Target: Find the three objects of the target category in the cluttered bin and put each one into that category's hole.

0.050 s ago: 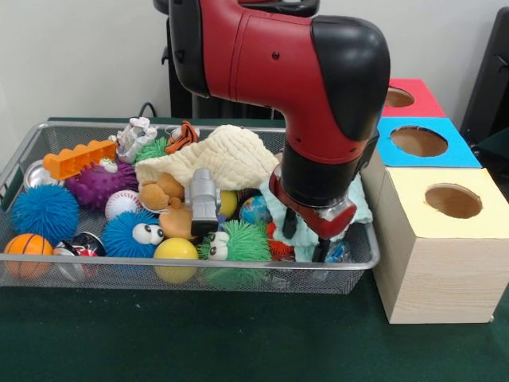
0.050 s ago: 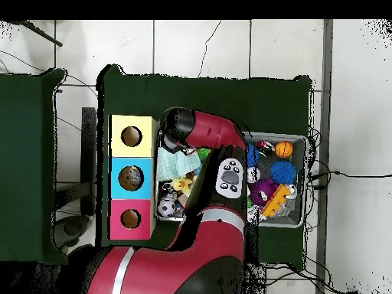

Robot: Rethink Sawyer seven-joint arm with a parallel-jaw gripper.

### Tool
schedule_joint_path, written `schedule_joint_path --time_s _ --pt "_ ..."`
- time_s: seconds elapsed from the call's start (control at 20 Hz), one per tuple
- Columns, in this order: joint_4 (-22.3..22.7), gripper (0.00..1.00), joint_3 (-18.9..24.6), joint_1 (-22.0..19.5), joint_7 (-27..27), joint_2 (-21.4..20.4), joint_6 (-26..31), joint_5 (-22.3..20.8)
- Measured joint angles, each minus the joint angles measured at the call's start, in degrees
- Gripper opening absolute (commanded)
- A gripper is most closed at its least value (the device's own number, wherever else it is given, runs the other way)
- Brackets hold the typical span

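Observation:
A wire mesh bin (image 1: 362,267) holds many toys. My gripper (image 1: 306,241) reaches down into its right end. The two black fingers (image 1: 290,225) stand apart, open, among the folds of a light teal cloth (image 1: 359,204) with small coloured toys beneath. Nothing shows clamped between them. Beside the bin stand three boxes with round holes on top: yellow (image 1: 453,200), blue (image 1: 419,141) and red (image 1: 398,97). In the overhead view the arm's head (image 2: 178,136) hides the gripper, next to the yellow box (image 2: 132,136).
The bin also holds a cream knitted cloth (image 1: 223,157), a teddy bear (image 1: 165,205), a grey robot figure (image 1: 203,200), a yellow ball (image 1: 176,251), a baseball (image 1: 121,203), a basketball (image 1: 27,247), spiky balls (image 1: 44,211) and an orange block (image 1: 79,159).

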Motion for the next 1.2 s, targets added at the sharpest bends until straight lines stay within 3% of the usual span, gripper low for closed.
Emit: schedule_joint_path --time_s 1.2 --pt "-3.8 1.0 -0.2 3.9 0.0 0.8 3.1 0.0"
